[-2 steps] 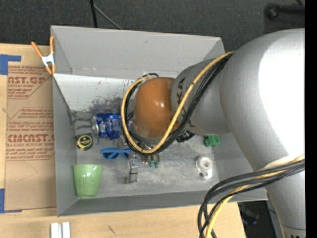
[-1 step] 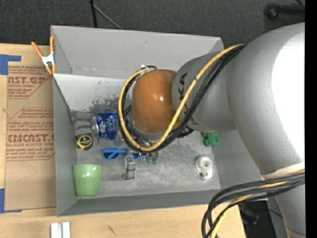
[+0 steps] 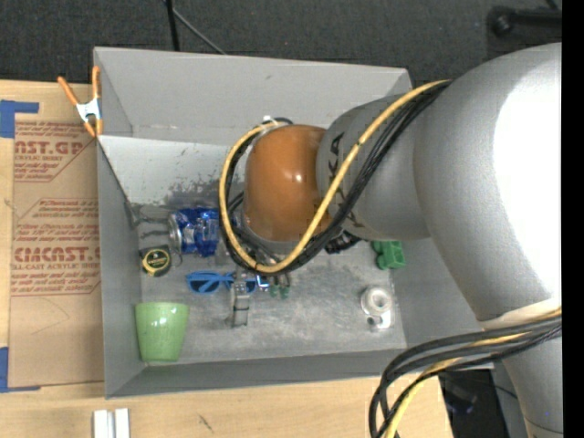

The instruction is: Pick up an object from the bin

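Camera view, read from left to right. The grey bin (image 3: 192, 94) is holding a few loose things, most of them well apart. A green cup (image 3: 161, 330) is lying in the near left corner. Above it a small yellow-and-black round thing (image 3: 157, 260) is resting on the floor, and near that a crumpled blue packet (image 3: 195, 231) is sitting at the foot of the back slope. A flat blue plastic piece (image 3: 210, 283), shaped somewhat like toy glasses, is lying on the floor left of centre. The pincer (image 3: 241, 307) is hanging at that piece's right end, either touching it or just beside it; which cannot be told, nor whether the pincer is spread or pressed together. The orange cover (image 3: 283, 185) on the wrist is hiding the floor behind it. Farther right, a white ring (image 3: 375, 304) and a green block (image 3: 391, 255) are lying apart from the rest.

As the nearest candidate, the blue plastic piece is probably going to handle as light, stiff and thin, with a smooth, slippery surface. Lying flat, it is offering little height to close on. The narrow middle, or any edge standing proud of the floor, is looking like the best place to take hold. A gentle squeeze is advisable, since thin plastic may flex or spring out.
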Tool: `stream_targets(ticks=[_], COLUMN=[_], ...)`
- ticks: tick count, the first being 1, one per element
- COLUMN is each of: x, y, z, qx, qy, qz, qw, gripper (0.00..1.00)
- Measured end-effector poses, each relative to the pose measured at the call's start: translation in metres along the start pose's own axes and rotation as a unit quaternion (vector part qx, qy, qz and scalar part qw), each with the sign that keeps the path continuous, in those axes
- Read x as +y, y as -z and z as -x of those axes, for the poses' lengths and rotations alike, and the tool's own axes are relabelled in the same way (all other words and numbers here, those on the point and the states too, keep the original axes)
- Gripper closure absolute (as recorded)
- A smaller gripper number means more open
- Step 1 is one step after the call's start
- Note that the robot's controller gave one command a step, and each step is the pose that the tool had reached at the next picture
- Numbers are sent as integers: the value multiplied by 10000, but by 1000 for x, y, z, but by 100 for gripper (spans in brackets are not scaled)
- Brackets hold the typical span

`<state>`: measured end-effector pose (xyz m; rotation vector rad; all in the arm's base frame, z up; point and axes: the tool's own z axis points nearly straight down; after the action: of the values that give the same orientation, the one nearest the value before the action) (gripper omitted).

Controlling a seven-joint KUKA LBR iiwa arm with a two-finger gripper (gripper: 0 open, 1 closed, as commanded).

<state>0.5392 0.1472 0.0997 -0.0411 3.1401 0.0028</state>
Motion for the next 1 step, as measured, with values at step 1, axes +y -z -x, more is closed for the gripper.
stream_targets(ticks=[1], x=[-4], y=[-32], z=[-3], qx=[17], qy=[-33], qz=[-3], qw=[10000], gripper=[0])
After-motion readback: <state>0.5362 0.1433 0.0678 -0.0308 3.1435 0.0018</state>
